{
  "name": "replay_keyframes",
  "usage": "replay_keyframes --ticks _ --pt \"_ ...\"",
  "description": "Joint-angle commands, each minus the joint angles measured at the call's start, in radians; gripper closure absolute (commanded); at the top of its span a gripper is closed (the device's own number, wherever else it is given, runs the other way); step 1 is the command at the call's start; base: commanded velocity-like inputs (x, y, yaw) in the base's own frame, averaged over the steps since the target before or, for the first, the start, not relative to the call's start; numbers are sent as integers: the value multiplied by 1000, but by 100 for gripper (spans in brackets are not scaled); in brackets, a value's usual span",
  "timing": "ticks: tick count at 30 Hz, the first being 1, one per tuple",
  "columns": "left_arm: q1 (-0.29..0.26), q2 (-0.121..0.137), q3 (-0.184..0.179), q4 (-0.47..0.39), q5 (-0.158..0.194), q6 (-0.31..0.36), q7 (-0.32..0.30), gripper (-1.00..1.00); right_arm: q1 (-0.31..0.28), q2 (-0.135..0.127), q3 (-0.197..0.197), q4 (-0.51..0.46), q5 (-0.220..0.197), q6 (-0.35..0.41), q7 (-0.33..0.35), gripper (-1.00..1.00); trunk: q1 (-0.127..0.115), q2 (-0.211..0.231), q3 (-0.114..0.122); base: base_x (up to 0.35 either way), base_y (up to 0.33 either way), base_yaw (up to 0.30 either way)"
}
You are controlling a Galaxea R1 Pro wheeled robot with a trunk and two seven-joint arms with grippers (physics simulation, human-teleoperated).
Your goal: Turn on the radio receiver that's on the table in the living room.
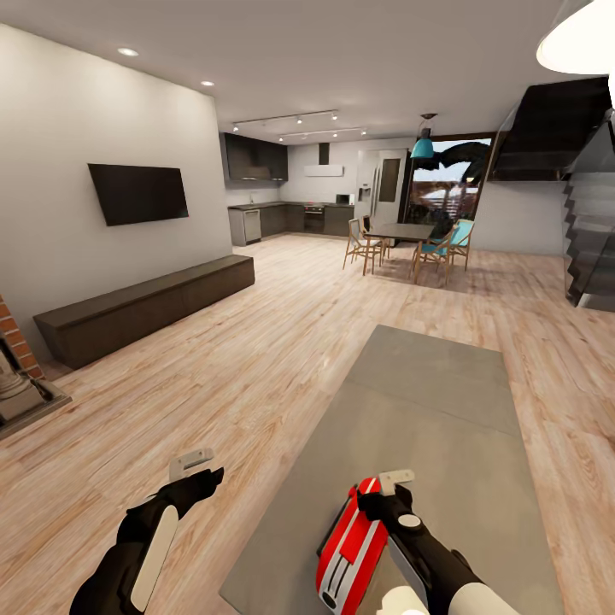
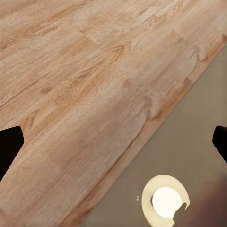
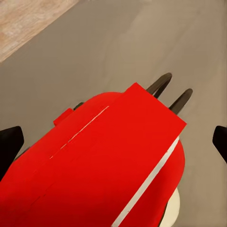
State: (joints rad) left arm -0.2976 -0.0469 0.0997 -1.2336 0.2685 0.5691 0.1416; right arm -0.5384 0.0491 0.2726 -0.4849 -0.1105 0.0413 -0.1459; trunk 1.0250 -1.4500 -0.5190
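The radio receiver (image 1: 352, 549) is a glossy red rounded box with white stripes running along its length and a white end panel. It lies on the table (image 1: 444, 401) close to the table's near edge, toward the near left corner, its long axis running roughly along the table's length. From the right wrist view its red top (image 3: 109, 161) carries a raised flat red band edged in white. The table is long and rectangular with a flat matte grey top
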Motion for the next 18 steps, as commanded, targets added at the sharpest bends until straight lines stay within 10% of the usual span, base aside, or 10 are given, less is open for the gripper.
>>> replay_keyframes --ticks 1,10,11,18 --pt "0 0 0 0 0 0 0 -100 0 0 0 0 1 -1 -1 -100 0 0 0 0 0 0" --pt "0 1 0 0 0 0 0 -100 0 0 0 0 5 -3 -1 -100 0 0 0 0 0 0" --pt "0 1 0 0 0 0 0 -100 0 0 0 0 5 -3 -1 100 0 0 0 0 0 0" --pt "0 1 0 0 0 0 0 -100 0 0 0 0 3 -3 -1 100 0 0 0 0 0 0"
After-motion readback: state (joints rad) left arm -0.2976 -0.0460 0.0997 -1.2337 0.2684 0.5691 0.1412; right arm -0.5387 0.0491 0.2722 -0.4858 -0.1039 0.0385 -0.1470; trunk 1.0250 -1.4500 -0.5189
